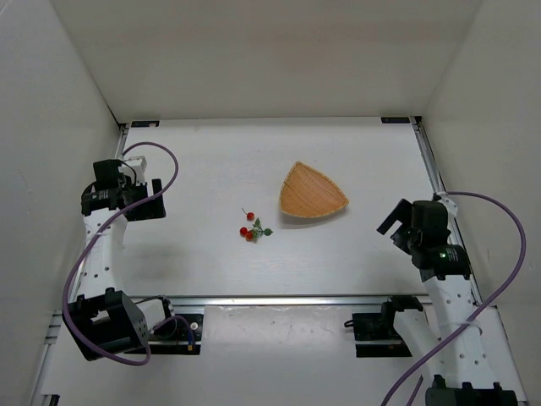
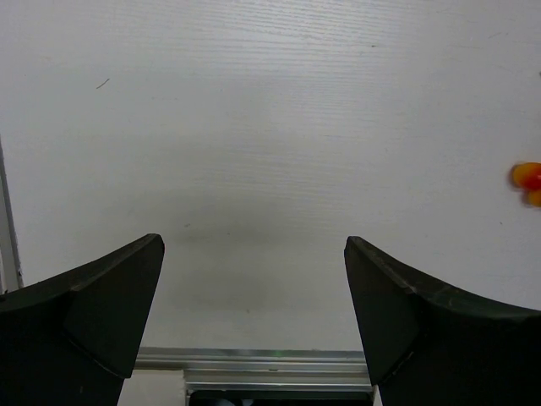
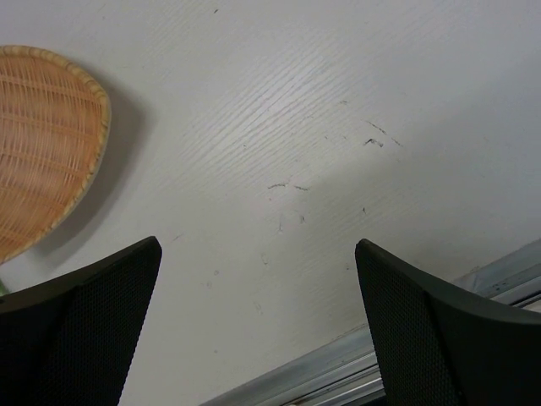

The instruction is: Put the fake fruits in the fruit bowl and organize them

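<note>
A small bunch of red cherries [image 1: 252, 230] with green leaves lies on the white table near the middle; its edge shows at the right of the left wrist view [image 2: 528, 182]. The tan wicker fruit bowl [image 1: 311, 193] sits just right of and behind them, with nothing in it; part of it shows at the upper left of the right wrist view [image 3: 42, 144]. My left gripper [image 1: 145, 203] is open and empty at the far left, well away from the cherries. My right gripper [image 1: 396, 222] is open and empty to the right of the bowl.
White walls enclose the table on three sides. An aluminium rail [image 1: 287, 299] runs along the near edge, with the arm bases in front of it. Purple cables [image 1: 499, 279] loop beside both arms.
</note>
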{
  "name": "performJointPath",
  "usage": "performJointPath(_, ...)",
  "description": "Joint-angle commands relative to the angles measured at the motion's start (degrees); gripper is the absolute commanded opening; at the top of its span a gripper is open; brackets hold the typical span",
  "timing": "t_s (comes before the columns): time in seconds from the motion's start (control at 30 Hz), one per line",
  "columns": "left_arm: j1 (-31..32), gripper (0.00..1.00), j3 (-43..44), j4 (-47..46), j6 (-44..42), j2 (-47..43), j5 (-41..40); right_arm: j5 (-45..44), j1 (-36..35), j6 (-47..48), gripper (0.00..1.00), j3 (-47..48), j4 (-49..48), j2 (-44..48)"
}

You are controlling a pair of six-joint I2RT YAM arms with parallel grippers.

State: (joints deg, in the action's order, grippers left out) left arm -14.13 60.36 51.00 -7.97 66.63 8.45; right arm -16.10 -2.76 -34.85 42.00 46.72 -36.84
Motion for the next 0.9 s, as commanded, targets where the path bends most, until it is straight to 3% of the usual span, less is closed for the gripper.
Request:
performJointPath(0.0,0.2,1.00,0.8,-0.1,-0.5,-2.1,2.3,2.2,-2.1,5.9,1.00,4.0,-4.2,-3.0)
performJointPath(0.1,0.2,1.00,1.4,-0.1,-0.5,-2.1,3.6,1.9,-9.9,8.4,1.00,9.2,-7.1,-9.6)
performJointPath(0.23,1.4,1.00,2.6,0.5,-0.5,-1.5,4.2,-8.3,-31.2,11.5,1.00,18.7,-8.4,-25.4)
performJointPath(0.4,1.4,1.00,2.0,0.5,-0.5,-2.1,1.5,-1.7,-47.9,19.5,1.00,31.5,-11.7,-44.6)
performJointPath(0.6,1.9,1.00,-0.8,0.5,-1.0,-2.7,-1.9,2.6,-55.1,23.4,1.00,49.0,-11.7,-70.7)
performJointPath(0.87,1.9,1.00,-1.8,0.5,-1.5,-2.7,-3.0,4.2,-55.1,20.8,0.97,59.9,-9.2,-86.6)
